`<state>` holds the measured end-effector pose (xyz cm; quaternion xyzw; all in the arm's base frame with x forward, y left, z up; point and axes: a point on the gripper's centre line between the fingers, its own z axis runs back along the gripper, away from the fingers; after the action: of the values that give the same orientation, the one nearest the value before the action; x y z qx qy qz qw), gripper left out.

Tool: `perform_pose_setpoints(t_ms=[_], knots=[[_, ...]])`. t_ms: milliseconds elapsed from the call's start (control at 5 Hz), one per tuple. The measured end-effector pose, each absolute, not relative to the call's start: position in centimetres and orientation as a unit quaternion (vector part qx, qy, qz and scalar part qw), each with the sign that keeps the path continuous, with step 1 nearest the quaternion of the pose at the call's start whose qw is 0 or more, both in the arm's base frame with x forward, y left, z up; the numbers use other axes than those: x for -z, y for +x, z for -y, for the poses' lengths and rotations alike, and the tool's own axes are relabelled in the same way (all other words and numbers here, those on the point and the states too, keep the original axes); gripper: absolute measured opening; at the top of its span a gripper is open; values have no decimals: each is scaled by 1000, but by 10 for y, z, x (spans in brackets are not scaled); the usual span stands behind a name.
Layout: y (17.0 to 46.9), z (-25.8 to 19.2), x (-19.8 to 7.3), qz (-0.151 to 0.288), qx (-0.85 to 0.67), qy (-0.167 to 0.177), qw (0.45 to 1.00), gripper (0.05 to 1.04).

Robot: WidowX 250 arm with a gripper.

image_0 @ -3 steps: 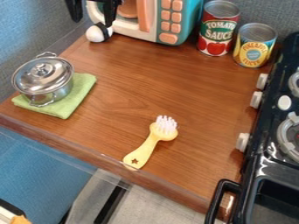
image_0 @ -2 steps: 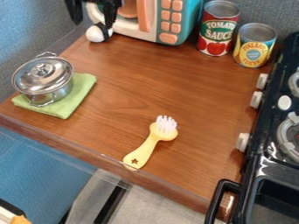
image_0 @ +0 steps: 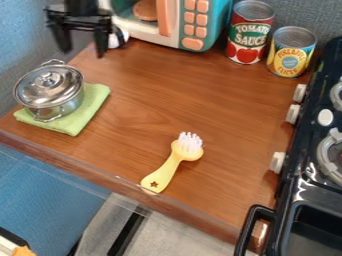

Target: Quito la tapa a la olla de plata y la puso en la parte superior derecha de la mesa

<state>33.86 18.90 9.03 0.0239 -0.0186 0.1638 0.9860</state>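
- Round silver metal lid (image_0: 30, 90) sits on the round silver metal pot (image_0: 65, 108); probably light, stiff and slippery, hardly fragile.
- Its small raised metal knob (image_0: 48, 78) looks the best hold: pinch opposite sides, then lift straight up.
- Soft green folded cloth (image_0: 97, 95) under the pot might slide if the lid is dragged sideways.
- Black two-finger gripper (image_0: 83, 53), up and right of the pot, has its fingers spread wide, holding nothing.

Shiny metal pot (image_0: 59, 109), glossy wood table (image_0: 143, 90)
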Motion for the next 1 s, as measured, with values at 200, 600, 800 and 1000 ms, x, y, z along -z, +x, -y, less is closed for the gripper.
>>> perform_pose_setpoints(t_ms=[200,600,800,1000], knots=[[322,-197,-106,47,-149,24,987,1001],[301,-202,-85,31,-128,27,991,1001],[296,-202,-78,26,-121,33,992,1001],[290,-201,-70,14,-124,37,991,995]])
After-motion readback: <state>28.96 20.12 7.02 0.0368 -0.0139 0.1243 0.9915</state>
